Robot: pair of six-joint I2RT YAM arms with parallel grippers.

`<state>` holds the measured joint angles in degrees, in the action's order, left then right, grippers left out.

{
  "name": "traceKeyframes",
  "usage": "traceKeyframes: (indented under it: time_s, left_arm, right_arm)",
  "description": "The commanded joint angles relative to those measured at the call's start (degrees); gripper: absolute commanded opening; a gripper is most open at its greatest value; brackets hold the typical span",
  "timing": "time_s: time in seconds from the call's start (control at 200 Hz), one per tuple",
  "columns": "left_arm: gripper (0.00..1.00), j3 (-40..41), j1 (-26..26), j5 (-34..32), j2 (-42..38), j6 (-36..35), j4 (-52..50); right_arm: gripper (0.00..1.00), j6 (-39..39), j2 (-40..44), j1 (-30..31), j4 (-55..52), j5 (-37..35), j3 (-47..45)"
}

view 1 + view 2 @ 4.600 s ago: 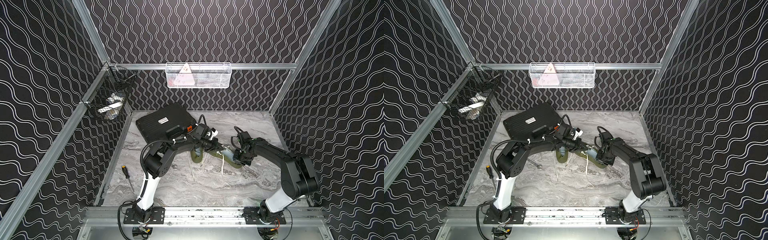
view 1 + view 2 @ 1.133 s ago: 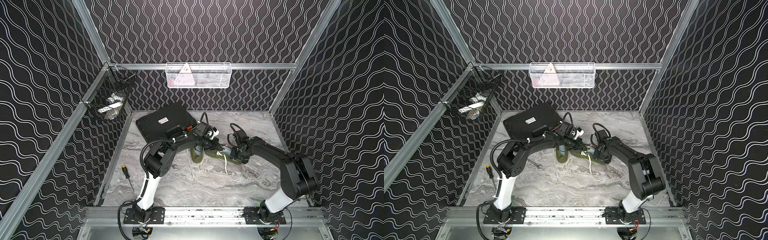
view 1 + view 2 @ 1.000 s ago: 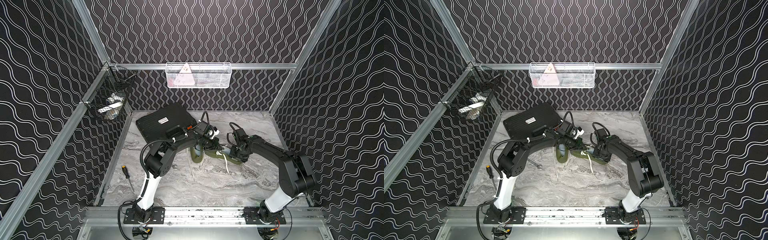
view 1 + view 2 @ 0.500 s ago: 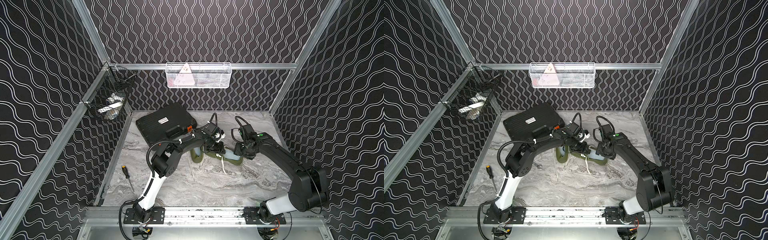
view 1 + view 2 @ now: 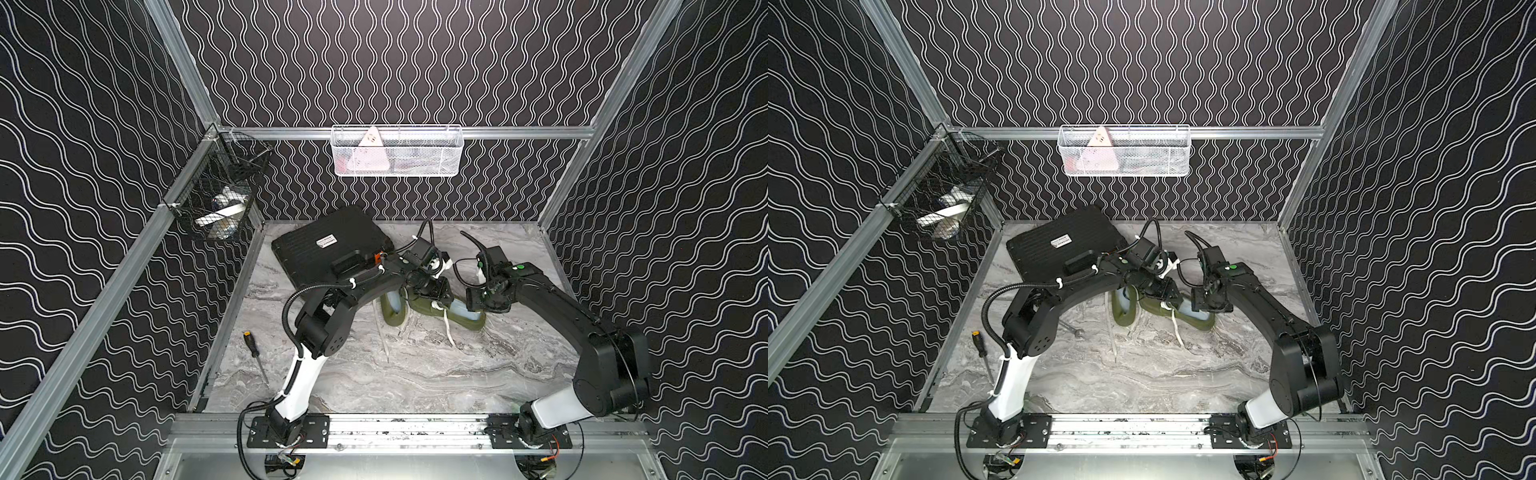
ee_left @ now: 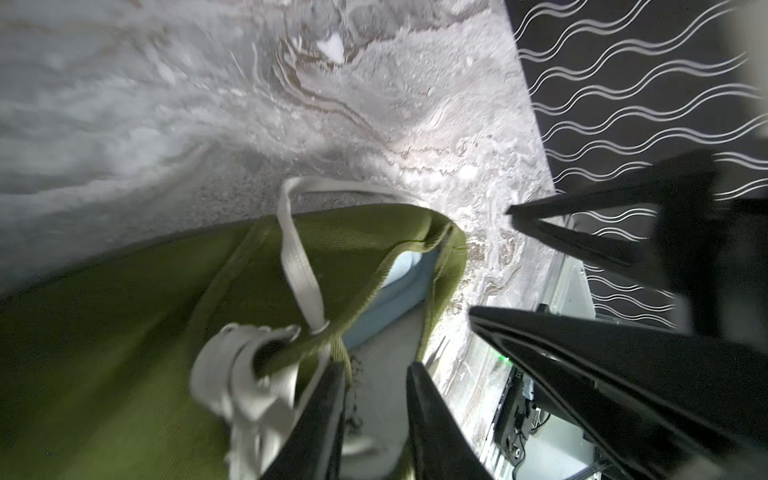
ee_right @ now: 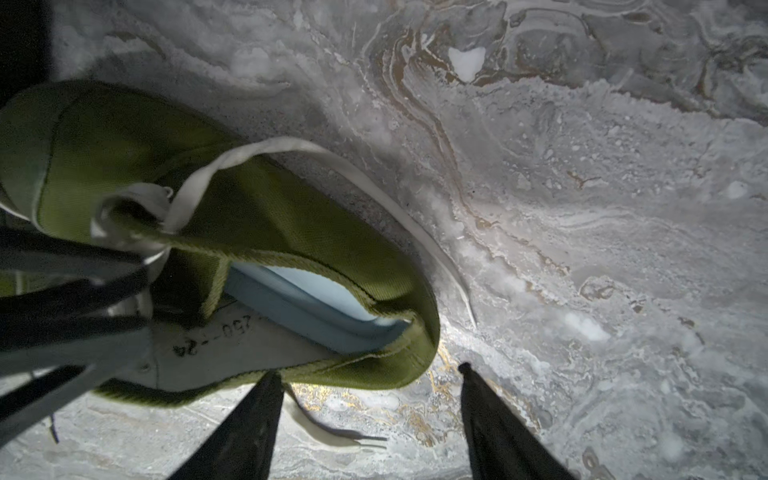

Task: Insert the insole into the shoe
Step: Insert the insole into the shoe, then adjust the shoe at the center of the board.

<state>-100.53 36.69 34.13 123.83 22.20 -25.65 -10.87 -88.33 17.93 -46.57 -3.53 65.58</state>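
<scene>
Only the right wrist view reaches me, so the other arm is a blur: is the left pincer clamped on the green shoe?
Observer: No. In the left wrist view the left pincer stands slightly open at the green shoe's collar, with a clear gap between its jaws.
Operator: Anything else nearby I should avoid?
Observer: A second green shoe sits right beside it, on the left arm's side, a pale insole showing inside.

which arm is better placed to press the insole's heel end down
Right, probably: the right gripper hangs open just off the shoe's heel rim, beside the blue insole; the left gripper sits at the laces.
</scene>
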Motion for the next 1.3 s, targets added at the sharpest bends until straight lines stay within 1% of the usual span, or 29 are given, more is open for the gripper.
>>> traceKeyframes:
  time_s: [0.0,0.165,0.33,0.485,0.595,0.721,0.836,0.866,0.901,0.986,1.066,1.136,1.291]
  left_arm:
    - [0.31,1.4,-1.2,-0.1,-2.5,-1.4,-1.2]
    - [0.33,4.5,-3.5,-0.6,-6.1,-2.5,-2.2]
    - [0.33,9.8,-7.9,-2.1,-12.1,-3.4,-3.3]
    - [0.34,15.3,-12.3,-3.9,-17.8,-4.9,-4.9]
    - [0.34,18.1,-15.8,-3.0,-20.3,-5.2,-5.5]
    - [0.34,20.2,-18.7,-2.4,-22.5,-6.2,-6.2]
    - [0.34,20.6,-20.5,-1.9,-23.1,-7.5,-7.6]
    - [0.34,20.9,-21.0,-1.9,-23.3,-7.6,-7.6]
    - [0.35,21.2,-21.4,-1.7,-23.6,-7.6,-7.5]
    - [0.35,22.1,-22.0,-1.7,-24.3,-7.5,-7.3]
    - [0.35,23.1,-22.4,-1.8,-24.9,-6.8,-6.6]
    - [0.35,23.4,-22.4,-1.8,-25.5,-6.5,-6.4]
    - [0.35,24.7,-23.0,-2.6,-26.6,-6.4,-6.3]
  right_arm:
    - [0.7,4.7,-1.9,0.1,1.5,1.3,0.6]
    - [0.7,6.8,-6.6,0.1,3.4,1.5,2.2]
    - [0.68,9.1,-11.9,0.1,4.7,2.8,6.0]
    - [0.63,10.5,-16.8,0.1,5.1,5.4,9.8]
    - [0.56,11.2,-19.0,0.3,5.3,7.5,11.0]
    - [0.38,11.6,-18.8,0.8,5.6,7.4,11.1]
    - [0.15,11.5,-17.5,0.9,6.1,7.9,10.5]
    - [0.08,10.9,-17.2,1.0,5.7,7.3,10.8]
    - [0.0,10.0,-17.0,1.0,4.8,7.0,11.1]
    - [0.0,5.2,-15.8,1.0,3.2,6.4,11.5]
    - [0.0,0.1,-14.0,0.9,2.7,7.4,10.8]
    - [0.0,-7.0,-11.8,0.8,2.9,6.0,9.1]
    - [0.0,-20.6,-7.9,0.9,8.0,10.6,3.9]
